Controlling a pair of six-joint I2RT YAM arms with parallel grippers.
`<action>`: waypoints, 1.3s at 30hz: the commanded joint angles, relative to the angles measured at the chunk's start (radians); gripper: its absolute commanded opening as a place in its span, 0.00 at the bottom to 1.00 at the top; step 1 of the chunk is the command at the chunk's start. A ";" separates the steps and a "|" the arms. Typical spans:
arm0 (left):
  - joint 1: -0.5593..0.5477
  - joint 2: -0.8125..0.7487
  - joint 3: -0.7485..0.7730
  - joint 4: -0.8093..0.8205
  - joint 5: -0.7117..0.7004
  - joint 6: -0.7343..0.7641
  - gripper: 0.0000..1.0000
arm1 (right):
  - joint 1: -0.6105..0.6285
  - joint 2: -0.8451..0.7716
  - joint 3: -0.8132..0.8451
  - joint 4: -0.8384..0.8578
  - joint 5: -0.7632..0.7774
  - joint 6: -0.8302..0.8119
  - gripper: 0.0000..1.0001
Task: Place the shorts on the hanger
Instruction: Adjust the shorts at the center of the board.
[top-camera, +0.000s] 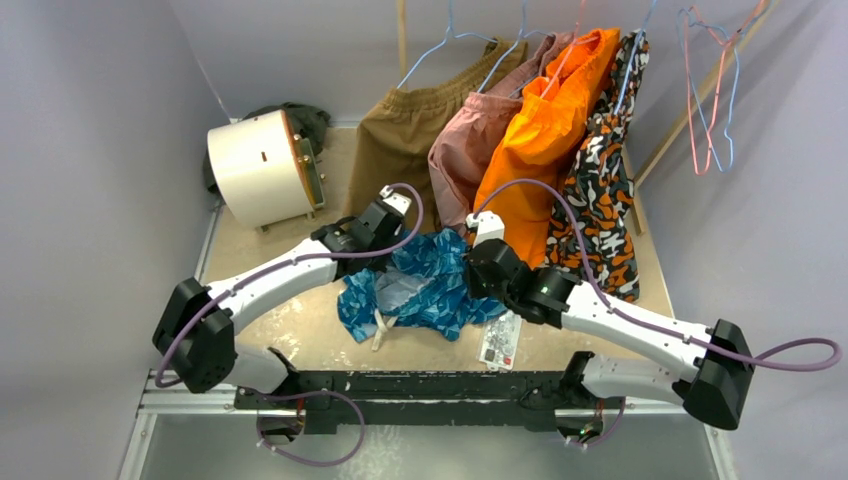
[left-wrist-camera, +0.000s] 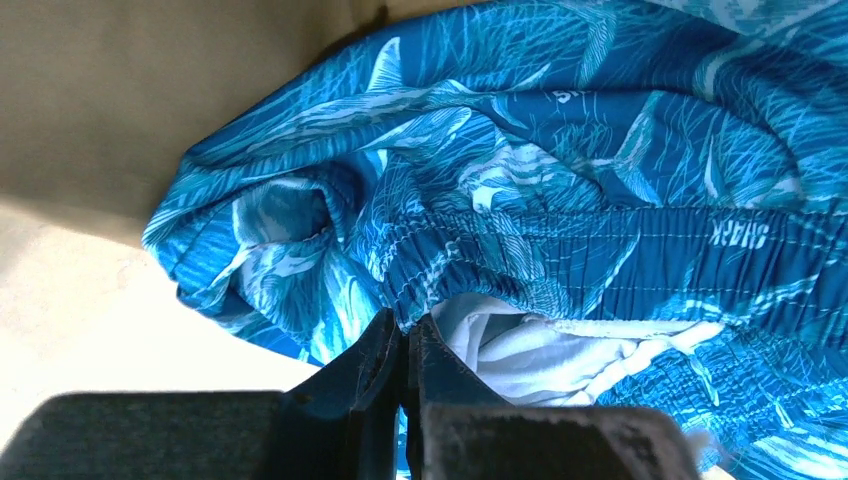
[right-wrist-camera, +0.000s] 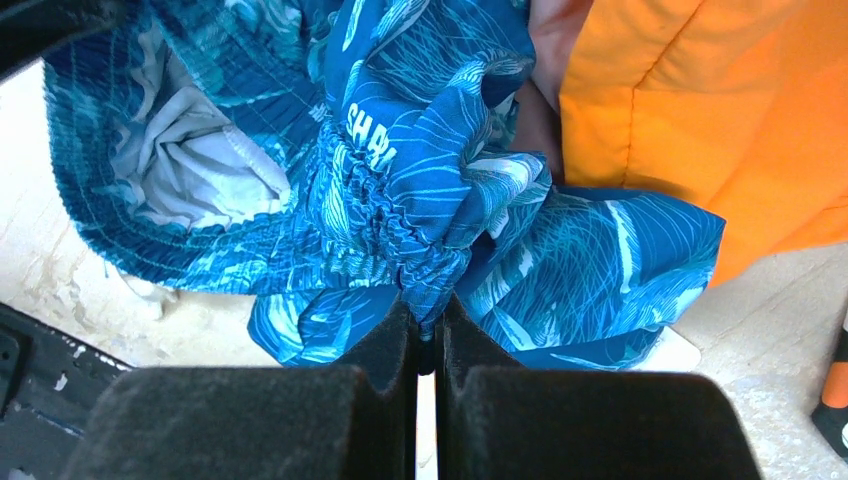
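I found left tool (left-wrist-camera: 410, 332) and right tool (right-wrist-camera: 428, 322) each clamped on the shorts (top-camera: 432, 287) at the waistband. The hanger (top-camera: 690, 112) hung far right, nearer the right tool.

**Blue shorts bunched on the counter, pink hanger up at the back right**

The shiny blue-and-teal patterned shorts (top-camera: 430, 285) lie in a crumpled heap on the tan counter (top-camera: 305, 330), about mid-way across. The gathered elastic waistband gapes open, showing pale white lining, and has "SHARK" lettered on it. A white drawstring trails off the near-left edge. The waistband is nipped in two places, one fold in the closed jaws of the left gripper (left-wrist-camera: 408, 325) and a puckered bunch in those of the right gripper (right-wrist-camera: 428, 320). The thin pink-red wire hanger (top-camera: 690, 110) dangles at the back right, well apart from the shorts.
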 joint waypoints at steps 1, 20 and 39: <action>-0.007 -0.109 0.030 0.035 -0.120 -0.070 0.00 | -0.006 -0.003 0.074 0.048 -0.020 -0.041 0.00; -0.006 -0.873 -0.290 -0.055 -0.368 -0.709 0.00 | -0.070 0.324 0.545 -0.019 -0.160 -0.044 0.00; -0.006 -0.635 -0.434 -0.028 -0.407 -1.010 0.00 | -0.161 0.229 0.183 0.144 -0.313 0.023 0.35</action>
